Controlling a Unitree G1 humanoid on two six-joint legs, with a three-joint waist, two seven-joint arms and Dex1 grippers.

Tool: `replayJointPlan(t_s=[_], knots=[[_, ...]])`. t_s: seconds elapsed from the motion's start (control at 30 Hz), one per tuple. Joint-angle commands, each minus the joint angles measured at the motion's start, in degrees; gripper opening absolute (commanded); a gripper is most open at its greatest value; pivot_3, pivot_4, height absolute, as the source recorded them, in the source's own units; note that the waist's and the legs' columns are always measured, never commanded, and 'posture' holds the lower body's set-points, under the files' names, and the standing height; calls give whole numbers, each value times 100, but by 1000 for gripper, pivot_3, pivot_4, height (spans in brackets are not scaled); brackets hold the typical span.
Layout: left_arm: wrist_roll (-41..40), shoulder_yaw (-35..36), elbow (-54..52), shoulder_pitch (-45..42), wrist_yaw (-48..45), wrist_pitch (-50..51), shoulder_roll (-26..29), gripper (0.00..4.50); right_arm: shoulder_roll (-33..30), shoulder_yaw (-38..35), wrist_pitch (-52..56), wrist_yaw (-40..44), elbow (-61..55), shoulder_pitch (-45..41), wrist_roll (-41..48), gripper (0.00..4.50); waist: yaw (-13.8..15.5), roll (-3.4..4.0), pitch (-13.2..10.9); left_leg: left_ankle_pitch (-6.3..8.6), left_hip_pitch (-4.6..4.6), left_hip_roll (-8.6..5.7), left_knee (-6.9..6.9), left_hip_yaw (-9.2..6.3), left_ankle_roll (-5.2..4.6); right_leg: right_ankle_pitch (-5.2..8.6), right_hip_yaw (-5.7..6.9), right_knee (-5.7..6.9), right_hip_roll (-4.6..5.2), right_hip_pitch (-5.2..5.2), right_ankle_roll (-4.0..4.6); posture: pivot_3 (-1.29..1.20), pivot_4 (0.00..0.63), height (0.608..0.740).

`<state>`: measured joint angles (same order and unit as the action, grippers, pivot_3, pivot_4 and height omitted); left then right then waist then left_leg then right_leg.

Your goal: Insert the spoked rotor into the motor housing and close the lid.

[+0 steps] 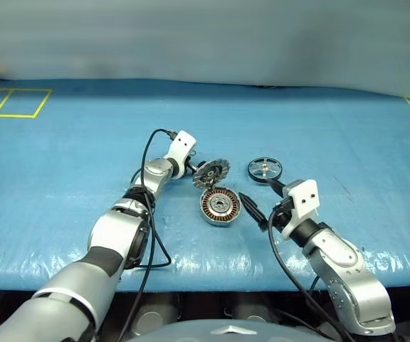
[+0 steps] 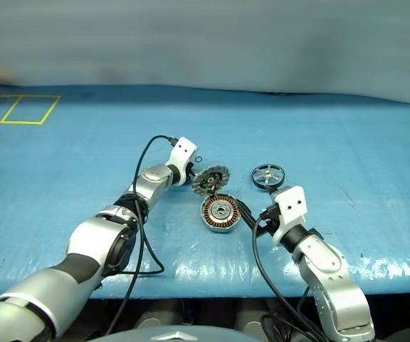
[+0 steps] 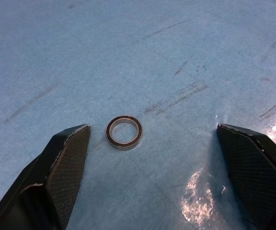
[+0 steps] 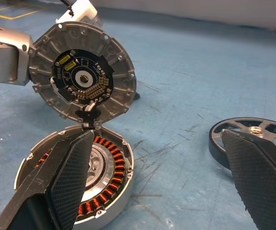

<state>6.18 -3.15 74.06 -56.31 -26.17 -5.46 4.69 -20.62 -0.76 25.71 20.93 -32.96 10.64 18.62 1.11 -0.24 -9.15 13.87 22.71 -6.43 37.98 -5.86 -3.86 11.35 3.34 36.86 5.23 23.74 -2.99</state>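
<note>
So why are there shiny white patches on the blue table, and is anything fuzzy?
Left eye view: lamp glare whitens the blue table along its near edge, and the far background is a soft blur. Left wrist view: bright glare patches sit beside the right pincer, while the small ring looks sharp. Right wrist view: the lid and motor housing are crisp.

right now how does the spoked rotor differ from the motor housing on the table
The spoked rotor is a dark-rimmed wheel with silver spokes and open gaps; the motor housing is a grey case ringed inside with copper windings. The rotor lies alone; the housing has its lid standing open at its rim. Both are round and rest on the blue table.
</note>
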Motion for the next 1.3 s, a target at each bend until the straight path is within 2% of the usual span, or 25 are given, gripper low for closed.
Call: replayJointPlan(t_s=[0.03,0.1,0.3,0.4,0.53,0.77,0.87,0.93,1.3], knots=[[139,-58,79,-69,133,97,-11,4106,41,-120,1,-70,-300,47,74,4500,-2,0,0,0,0,1,0,0,0,0,0,0,0,0,0,0,150,740],[185,-83,82,-62,173,134,-13,3602,62,-146,-1,-106,-321,60,74,4500,-11,0,0,0,-1,1,1,0,0,0,0,2,0,0,0,0,150,740],[192,-90,85,-27,158,222,-41,3602,62,-188,14,-176,-369,97,62,4500,-17,0,1,-1,-2,2,5,0,1,0,0,4,-2,-2,0,0,150,740],[229,-123,88,-6,193,231,-33,2948,66,-216,18,-203,-370,109,47,4500,-18,-1,2,0,-2,2,5,0,0,0,0,3,-2,-3,0,0,150,740],[256,-149,88,10,217,236,-18,1692,62,-239,37,-215,-350,66,42,4500,-31,0,3,-1,-5,3,6,1,1,0,-1,5,-1,-4,-1,0,150,740],[235,-80,57,90,225,188,57,1692,55,-232,37,-206,-246,-77,19,4500,-39,0,3,-2,-7,5,6,1,2,0,-2,6,-3,-4,-1,0,150,740],[251,-86,48,153,207,157,119,1164,64,-202,28,-198,-191,-139,1,4500,-41,0,4,-2,-7,5,6,1,2,0,-3,6,-4,-4,0,0,150,740],[260,-85,29,185,232,128,156,630,57,-174,18,-183,-156,-172,-21,4500,-41,0,5,-2,-8,5,6,1,3,-1,-3,6,-4,-3,0,0,150,740],[-23,191,-315,406,25,-639,484,631,50,-50,-32,-31,84,-393,-53,4500,-39,0,5,-2,-6,4,2,2,3,-1,-7,5,-3,1,1,0,150,740]])
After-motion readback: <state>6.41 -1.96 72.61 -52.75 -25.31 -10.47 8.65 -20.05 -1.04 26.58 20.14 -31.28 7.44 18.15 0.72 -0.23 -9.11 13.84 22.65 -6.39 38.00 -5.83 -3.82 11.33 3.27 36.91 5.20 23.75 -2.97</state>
